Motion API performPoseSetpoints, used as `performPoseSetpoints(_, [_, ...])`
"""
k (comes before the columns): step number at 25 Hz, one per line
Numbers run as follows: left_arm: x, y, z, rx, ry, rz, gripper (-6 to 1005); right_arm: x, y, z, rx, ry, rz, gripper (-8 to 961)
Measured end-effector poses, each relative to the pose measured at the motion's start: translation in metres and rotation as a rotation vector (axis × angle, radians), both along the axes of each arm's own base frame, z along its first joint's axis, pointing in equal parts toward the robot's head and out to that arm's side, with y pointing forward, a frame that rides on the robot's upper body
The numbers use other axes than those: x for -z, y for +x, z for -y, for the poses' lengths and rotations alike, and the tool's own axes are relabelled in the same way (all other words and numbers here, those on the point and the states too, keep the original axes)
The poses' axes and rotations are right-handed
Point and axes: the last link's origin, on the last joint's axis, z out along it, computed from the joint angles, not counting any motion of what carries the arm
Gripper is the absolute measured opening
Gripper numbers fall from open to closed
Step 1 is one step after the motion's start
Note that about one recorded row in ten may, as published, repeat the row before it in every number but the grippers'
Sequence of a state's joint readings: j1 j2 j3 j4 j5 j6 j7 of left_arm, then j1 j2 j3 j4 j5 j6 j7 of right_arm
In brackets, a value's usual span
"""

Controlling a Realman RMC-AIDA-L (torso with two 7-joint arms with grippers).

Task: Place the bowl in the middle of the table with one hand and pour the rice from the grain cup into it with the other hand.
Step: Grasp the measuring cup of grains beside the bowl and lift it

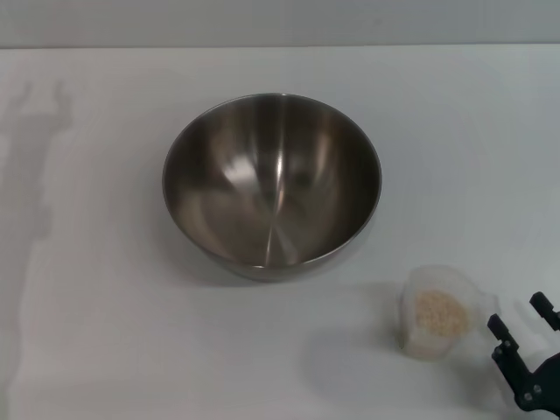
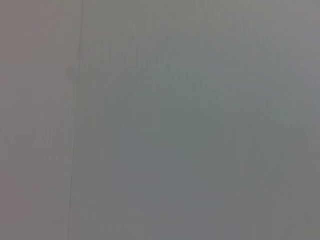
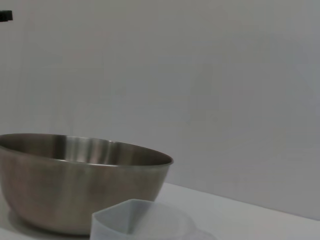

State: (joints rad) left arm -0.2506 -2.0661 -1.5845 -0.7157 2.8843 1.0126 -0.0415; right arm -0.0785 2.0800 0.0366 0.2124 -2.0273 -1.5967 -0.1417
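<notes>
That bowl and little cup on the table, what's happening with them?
The bowl sits empty mid-table. The cup, holding rice, stands nearer the robot on its right. The right end effector, fingers open, is beside the cup without touching it. Nothing is poured yet. The left end effector is out of view.

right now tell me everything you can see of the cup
The cup is small and made of translucent, cloudy plastic, with an angular pour spout. It stands upright on the white table, near the front right, apart from the much larger steel bowl. Pale rice sits inside it, none spilled around it. Nothing touches it but the table: the right gripper is just to its right, fingers spread and not yet around it. The right wrist view shows its rim low in front of the bowl.
</notes>
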Motion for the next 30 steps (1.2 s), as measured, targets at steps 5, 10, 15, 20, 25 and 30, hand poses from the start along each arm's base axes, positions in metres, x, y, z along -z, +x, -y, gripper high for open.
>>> performPoseSetpoints(5, [-0.001,0.000,0.000,-0.001,0.002,0.000,428,-0.002,0.001,-0.002,0.008,0.014,0.002,512])
performPoseSetpoints(10, [-0.001,0.001,-0.001,0.000,0.004,-0.003,428,-0.002,0.000,-0.004,0.002,0.015,0.001,504])
performPoseSetpoints(15, [-0.001,0.000,-0.001,-0.001,0.004,-0.003,428,0.000,0.000,-0.006,0.000,0.009,0.002,495])
performPoseSetpoints(20, [-0.001,-0.001,0.000,-0.004,0.004,-0.003,428,0.000,0.000,-0.007,0.003,0.006,0.004,487])
performPoseSetpoints(25, [-0.002,-0.002,0.001,-0.003,0.005,-0.003,429,0.000,0.001,-0.009,0.004,0.009,0.007,478])
performPoseSetpoints(30, [-0.002,-0.002,0.001,-0.004,0.006,-0.003,429,-0.001,0.002,-0.012,0.009,0.014,0.007,470])
